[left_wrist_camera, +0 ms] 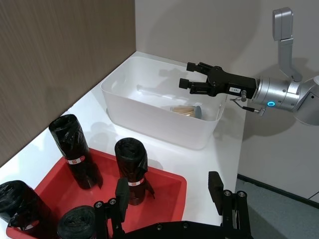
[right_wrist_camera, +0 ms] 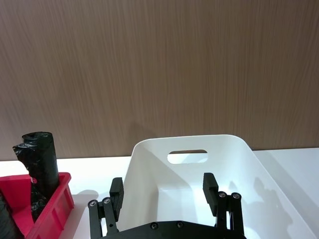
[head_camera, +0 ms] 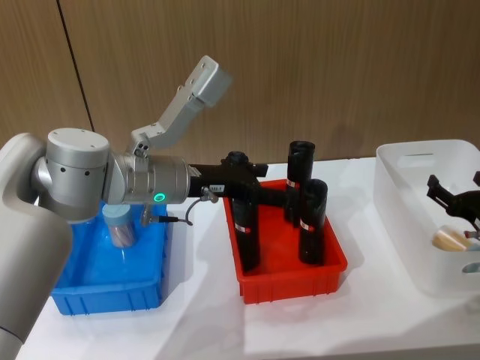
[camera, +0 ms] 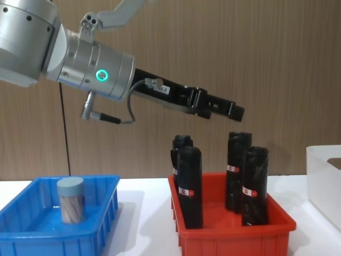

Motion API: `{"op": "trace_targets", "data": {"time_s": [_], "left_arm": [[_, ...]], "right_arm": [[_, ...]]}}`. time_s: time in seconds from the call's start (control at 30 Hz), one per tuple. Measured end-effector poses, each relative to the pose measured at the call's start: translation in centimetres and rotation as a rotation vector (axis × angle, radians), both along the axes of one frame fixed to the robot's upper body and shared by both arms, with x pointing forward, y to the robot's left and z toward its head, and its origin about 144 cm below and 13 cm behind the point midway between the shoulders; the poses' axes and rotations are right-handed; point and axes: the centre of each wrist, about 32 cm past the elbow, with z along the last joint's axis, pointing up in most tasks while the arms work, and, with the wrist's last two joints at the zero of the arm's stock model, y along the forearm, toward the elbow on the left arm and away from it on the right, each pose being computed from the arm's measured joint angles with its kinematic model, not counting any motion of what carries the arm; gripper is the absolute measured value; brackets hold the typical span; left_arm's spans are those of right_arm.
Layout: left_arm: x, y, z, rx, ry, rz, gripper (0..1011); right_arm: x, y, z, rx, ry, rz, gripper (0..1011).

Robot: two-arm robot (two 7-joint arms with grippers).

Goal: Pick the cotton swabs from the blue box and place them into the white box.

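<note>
One cotton swabs jar (head_camera: 120, 225) (camera: 71, 200) with a pale lid stands upright in the blue box (head_camera: 112, 289) (camera: 32, 234) at the left. Another cotton swabs jar (head_camera: 450, 238) (left_wrist_camera: 187, 110) lies on its side in the white box (head_camera: 420, 225) (left_wrist_camera: 149, 119) (right_wrist_camera: 234, 159) at the right. My left gripper (head_camera: 262, 184) (left_wrist_camera: 168, 186) (camera: 229, 111) is open and empty, held high over the red bin. My right gripper (head_camera: 451, 196) (left_wrist_camera: 185, 74) (right_wrist_camera: 163, 186) hovers open and empty just above the white box's inside.
A red bin (head_camera: 292, 281) (camera: 234, 234) with several upright black rolls (head_camera: 311, 221) (camera: 189, 186) stands between the two boxes. A wooden wall rises close behind the table. Bare white tabletop (head_camera: 202, 322) lies in front of the bins.
</note>
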Motion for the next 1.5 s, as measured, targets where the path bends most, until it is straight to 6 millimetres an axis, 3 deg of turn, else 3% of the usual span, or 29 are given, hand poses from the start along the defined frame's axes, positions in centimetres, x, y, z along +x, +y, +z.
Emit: {"op": "trace_targets", "data": {"time_s": [0.47, 1.5], "left_arm": [[-0.6, 0.1, -0.9, 0.008, -0.033, 0.034, 1000], [-6.4, 0.1, -7.2, 0.023, -0.288, 0.296, 1000]], "right_arm": [[-0.7, 1.0, 0.1, -0.010, -0.003, 0.026, 1002], [-7.7, 8.5, 1.7, -0.071, -0.032, 0.197, 1002]]}}
